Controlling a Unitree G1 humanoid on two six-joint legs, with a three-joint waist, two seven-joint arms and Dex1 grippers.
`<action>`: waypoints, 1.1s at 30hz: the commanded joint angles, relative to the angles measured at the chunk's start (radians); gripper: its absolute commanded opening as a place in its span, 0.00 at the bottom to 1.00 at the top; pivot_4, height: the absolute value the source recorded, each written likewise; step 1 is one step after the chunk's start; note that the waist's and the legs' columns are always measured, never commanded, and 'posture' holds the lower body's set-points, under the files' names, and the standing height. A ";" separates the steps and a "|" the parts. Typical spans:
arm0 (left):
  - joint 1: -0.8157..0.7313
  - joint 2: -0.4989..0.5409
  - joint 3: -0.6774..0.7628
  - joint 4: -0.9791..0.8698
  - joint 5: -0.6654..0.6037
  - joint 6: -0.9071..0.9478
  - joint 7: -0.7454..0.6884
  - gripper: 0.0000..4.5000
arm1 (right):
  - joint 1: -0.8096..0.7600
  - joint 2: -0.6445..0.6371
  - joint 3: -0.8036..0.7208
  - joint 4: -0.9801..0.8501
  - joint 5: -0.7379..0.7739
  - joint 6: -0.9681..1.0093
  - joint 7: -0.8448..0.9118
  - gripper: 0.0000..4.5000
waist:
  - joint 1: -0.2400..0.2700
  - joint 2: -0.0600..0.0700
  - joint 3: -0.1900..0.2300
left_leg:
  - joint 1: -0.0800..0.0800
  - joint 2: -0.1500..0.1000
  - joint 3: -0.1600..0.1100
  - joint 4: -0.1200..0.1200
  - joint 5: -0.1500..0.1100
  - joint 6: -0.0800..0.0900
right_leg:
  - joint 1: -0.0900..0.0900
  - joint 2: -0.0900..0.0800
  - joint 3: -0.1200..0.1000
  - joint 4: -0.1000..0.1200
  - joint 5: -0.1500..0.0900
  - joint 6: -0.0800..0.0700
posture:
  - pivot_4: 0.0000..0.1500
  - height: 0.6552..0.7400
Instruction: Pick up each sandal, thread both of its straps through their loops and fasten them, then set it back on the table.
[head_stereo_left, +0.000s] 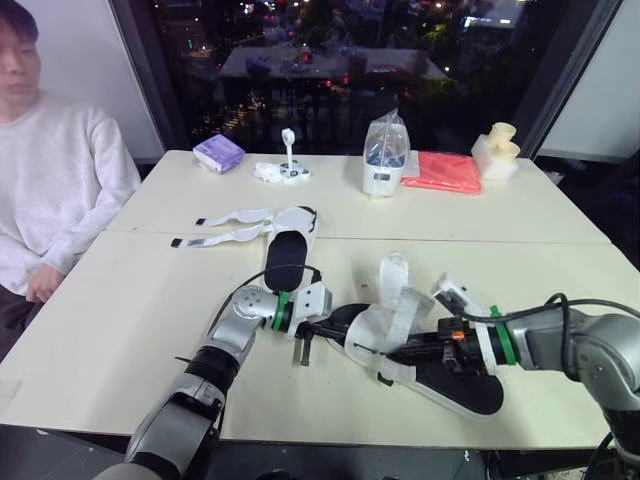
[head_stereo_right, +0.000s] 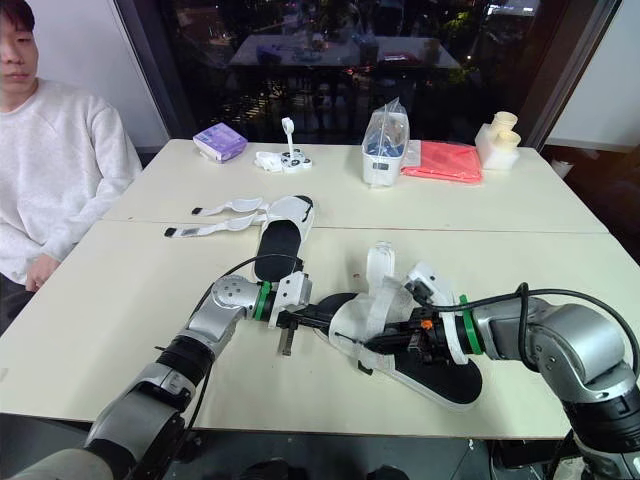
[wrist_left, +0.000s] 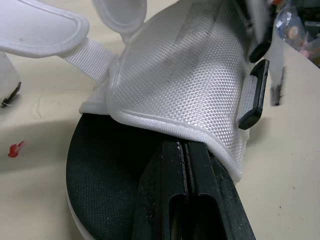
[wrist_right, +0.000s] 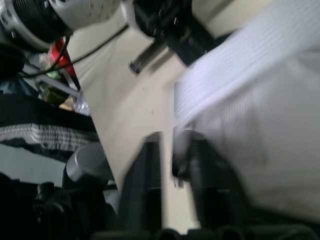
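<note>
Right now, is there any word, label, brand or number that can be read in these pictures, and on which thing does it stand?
No text can be read in any view.
Purple packet: any print on it is too small to read.
Clear bag: blue contents, any print too small to read.
Near sandal and far sandal: no brand mark or number shows.

No readable text, labels or numbers anywhere.

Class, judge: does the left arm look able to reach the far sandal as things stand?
Probably yes: the far sandal lies just beyond the left pincer over bare table, though that pincer is tucked into the near sandal.
</note>
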 joint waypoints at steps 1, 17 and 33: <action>0.015 -0.005 -0.023 -0.008 0.002 0.015 -0.013 0.00 | 0.009 -0.034 -0.027 -0.045 0.013 -0.026 0.007 0.63 | 0.000 0.000 0.000 | 0.000 0.000 0.000 0.000 0.000 0.000 | 0.000 0.000 0.000 0.000 0.000 0.000 | 1.00 1.00; 0.027 -0.004 -0.016 -0.026 -0.004 0.034 0.002 0.00 | 0.273 -0.165 -0.211 -0.185 0.000 -0.099 -0.029 0.98 | 0.001 0.000 0.000 | 0.000 0.000 0.000 0.000 0.000 0.001 | 0.001 0.000 0.000 -0.001 0.000 0.000 | 1.00 1.00; 0.143 0.015 -0.020 -0.231 -0.022 0.193 0.099 0.00 | 0.324 -0.098 -0.247 -0.220 0.082 -0.075 -0.120 0.98 | 0.002 0.000 0.000 | 0.001 0.000 -0.001 0.000 0.000 0.001 | 0.002 0.000 0.000 -0.001 0.000 0.000 | 1.00 1.00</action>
